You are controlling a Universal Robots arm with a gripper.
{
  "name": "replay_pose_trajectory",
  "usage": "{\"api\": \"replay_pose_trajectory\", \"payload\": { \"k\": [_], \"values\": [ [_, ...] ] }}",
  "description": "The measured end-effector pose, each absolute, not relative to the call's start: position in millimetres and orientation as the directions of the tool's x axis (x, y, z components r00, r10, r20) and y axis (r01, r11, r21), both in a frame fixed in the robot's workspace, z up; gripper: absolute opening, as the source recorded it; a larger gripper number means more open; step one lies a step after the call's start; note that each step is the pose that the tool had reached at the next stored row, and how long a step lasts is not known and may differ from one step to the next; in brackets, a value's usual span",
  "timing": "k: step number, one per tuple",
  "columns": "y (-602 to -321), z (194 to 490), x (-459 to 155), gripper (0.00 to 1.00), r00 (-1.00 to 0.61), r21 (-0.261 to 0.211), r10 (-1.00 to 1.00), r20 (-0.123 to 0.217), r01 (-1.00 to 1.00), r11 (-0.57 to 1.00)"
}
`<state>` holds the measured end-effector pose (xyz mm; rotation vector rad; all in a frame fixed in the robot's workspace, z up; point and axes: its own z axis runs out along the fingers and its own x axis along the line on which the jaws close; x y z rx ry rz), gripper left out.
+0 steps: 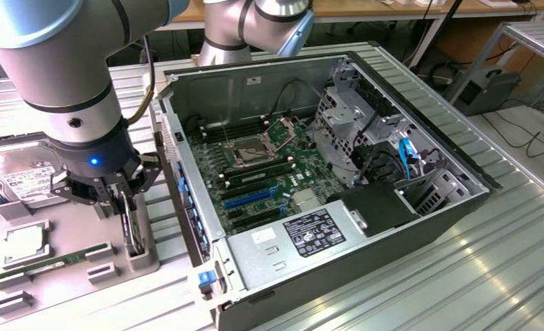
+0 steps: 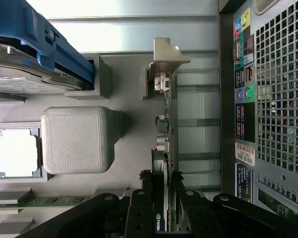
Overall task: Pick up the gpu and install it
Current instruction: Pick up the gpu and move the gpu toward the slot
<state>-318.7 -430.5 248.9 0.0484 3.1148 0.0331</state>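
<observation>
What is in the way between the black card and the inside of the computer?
The gpu stands on edge in the gray tray, outside the computer case, with the gripper down at it. The case's side wall rises between it and the motherboard. Above that wall the case lies open; nothing visible covers it.

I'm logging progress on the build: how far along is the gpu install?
Done: nothing finished yet; the gpu stands on edge in its holder on the grey tray, outside the open case. In hand: the gripper is down over the card. Left: the lift and the install; the motherboard's blue expansion slot is bare.
</observation>
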Motion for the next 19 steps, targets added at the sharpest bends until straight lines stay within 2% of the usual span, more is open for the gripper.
{"api": "replay_pose_trajectory", "payload": {
  "k": [19],
  "values": [
    [-430.5, 248.9, -314.4, 0.26, -0.999, 0.022, 0.031, -0.026, 0.031, 0.999]
  ]
}}
